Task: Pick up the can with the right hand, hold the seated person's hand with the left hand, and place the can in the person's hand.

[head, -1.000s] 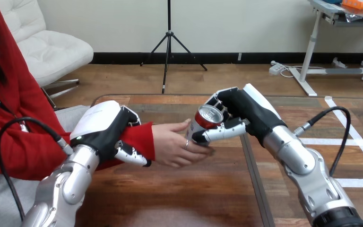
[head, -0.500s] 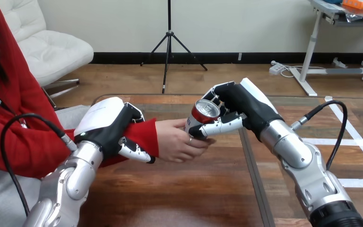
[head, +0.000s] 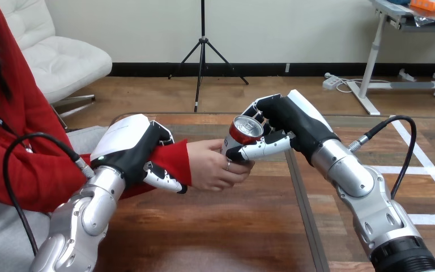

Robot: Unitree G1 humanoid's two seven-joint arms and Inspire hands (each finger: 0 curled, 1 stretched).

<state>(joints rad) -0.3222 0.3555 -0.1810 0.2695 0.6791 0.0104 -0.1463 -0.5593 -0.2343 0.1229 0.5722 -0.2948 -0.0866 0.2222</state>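
Observation:
A red can (head: 242,136) with a silver top is held tilted above the table's middle, and my right hand (head: 286,126) is shut on it, thumb across its front. The person's hand (head: 215,165) reaches in from the left and wraps its fingers round the can's lower part. My left hand (head: 133,148) is shut on the person's wrist, its fingers curled over the red sleeve (head: 167,161) and its thumb beneath it.
The wooden table (head: 215,226) runs under both arms, with a dark seam to the right of centre. The person sits at the left side.
My right hand has carried the can a little left and up, with the person's fingers round it. My left hand and the wrist rose slightly.

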